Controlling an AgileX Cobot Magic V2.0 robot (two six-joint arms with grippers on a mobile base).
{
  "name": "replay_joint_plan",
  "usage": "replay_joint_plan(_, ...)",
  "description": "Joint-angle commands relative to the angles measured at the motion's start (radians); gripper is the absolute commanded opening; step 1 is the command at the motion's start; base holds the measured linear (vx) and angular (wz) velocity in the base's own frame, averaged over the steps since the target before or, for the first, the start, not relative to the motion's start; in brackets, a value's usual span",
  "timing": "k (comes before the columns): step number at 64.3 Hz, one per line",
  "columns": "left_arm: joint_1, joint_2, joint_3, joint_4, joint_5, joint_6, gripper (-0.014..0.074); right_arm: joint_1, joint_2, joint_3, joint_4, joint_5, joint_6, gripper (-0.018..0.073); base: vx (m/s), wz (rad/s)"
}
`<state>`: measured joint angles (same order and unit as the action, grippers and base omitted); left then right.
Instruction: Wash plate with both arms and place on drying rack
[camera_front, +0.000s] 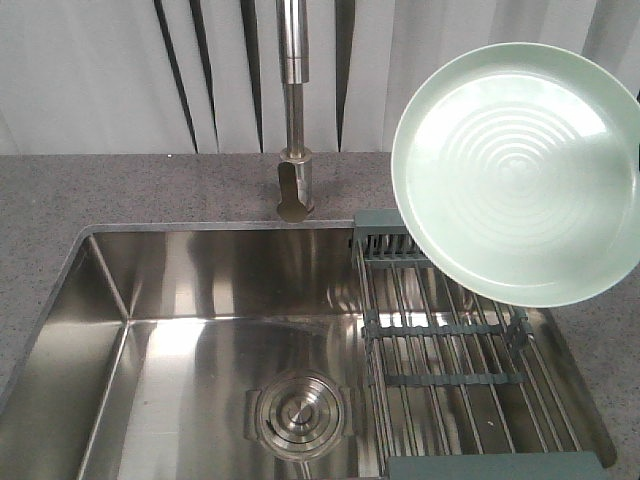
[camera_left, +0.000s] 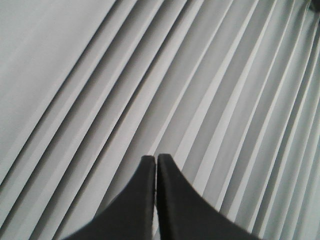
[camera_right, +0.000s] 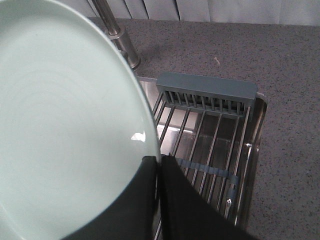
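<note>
Upper right of the front view: the round pale mint-green plate hangs tilted, ringed face to the camera, above the steel-rod drying rack with grey-teal end pieces at the right end of the stainless steel sink. At the wrist view's bottom centre the right gripper has its jaws clamped on the rim. The left gripper faces pale pleated blinds, jaws together, empty. The plate looks stiff, glossy, probably slippery and breakable, so the raised rim is the place to hold it.

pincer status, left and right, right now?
Left pincer: closed, nothing in it.
Right pincer: closed on the rim of the plate, held above the drying rack.
</note>
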<state>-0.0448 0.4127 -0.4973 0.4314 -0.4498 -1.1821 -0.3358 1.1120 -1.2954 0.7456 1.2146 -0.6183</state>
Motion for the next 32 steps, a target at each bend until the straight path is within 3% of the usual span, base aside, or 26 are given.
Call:
replay_joint_plan(1,-0.006,0.155,-0.123,0.149,-0.080,-0.045,0.0012,-0.006,-0.016,-0.023,0.052,-0.048,-0.004,-0.0006,0.00,0.00)
replay_joint_plan(6,-0.006,0.291,-0.202,0.281,-0.125,-0.102,0.0041,-0.006,-0.016,-0.023,0.052,-0.047,-0.004,-0.0006,0.00,0.00)
replay_joint_plan(15,-0.006,0.523,-0.324,0.467,-0.227,-0.295,0.0157,-0.006,-0.016,-0.023,0.052,-0.047,-0.004,-0.0006,0.00,0.00)
replay_joint_plan(23,-0.006,0.719,-0.433,0.578,-0.319,-0.431,0.0325,-0.006,-0.016,-0.023,0.052,-0.047,-0.004,-0.0006,0.00,0.00)
replay_joint_plan(32,-0.006,0.900,-0.545,0.635,-0.435,-0.558,0.0461,-0.006,-0.016,-0.023,0.051,-0.044,-0.004,-0.0006,0.00,0.00)
